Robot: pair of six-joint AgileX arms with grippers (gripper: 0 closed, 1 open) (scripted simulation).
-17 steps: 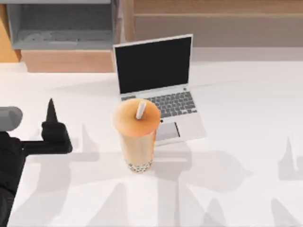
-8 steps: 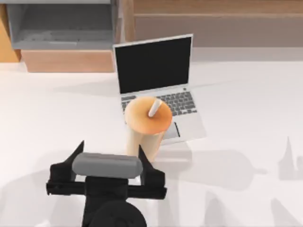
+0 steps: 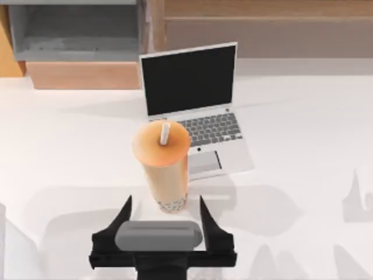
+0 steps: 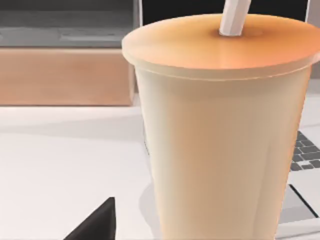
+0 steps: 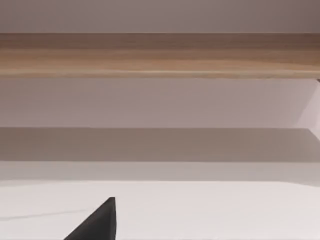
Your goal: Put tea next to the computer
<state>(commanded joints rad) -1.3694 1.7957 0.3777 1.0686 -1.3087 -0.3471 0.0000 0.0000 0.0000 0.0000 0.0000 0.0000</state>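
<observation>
Top view puts the left gripper (image 3: 165, 211) at the front edge of the table (image 3: 303, 146), its two dark fingers (image 3: 123, 213) spread wide and pointing toward the back edge. The tea (image 3: 163, 169) stands upright just beyond the fingertips, its base of dark pearls lying in line with the gap between them but not yet inside it, so nothing is being held. The cup's long axis is vertical, straw (image 3: 165, 133) at the top, and it sits almost centred on the line of approach. I judge the coming move to be a straight push toward the back edge until the fingers stand on either side of the cup's lower body, then a squeeze across its width.

The computer (image 3: 195, 111) sits open right behind the tea, toward the back edge, screen upright, and the cup overlaps its front left corner as seen from above; whether they touch I cannot tell. Left wrist view has the tea (image 4: 220, 135) close ahead, one fingertip (image 4: 97, 222) low beside it, and the keyboard behind the cup. A push too far could nudge the cup into the computer.

Right wrist view looks across bare table to a wooden shelf (image 5: 160, 55), one finger (image 5: 97, 222) in the frame; whether the right gripper is spread or closed I cannot tell
</observation>
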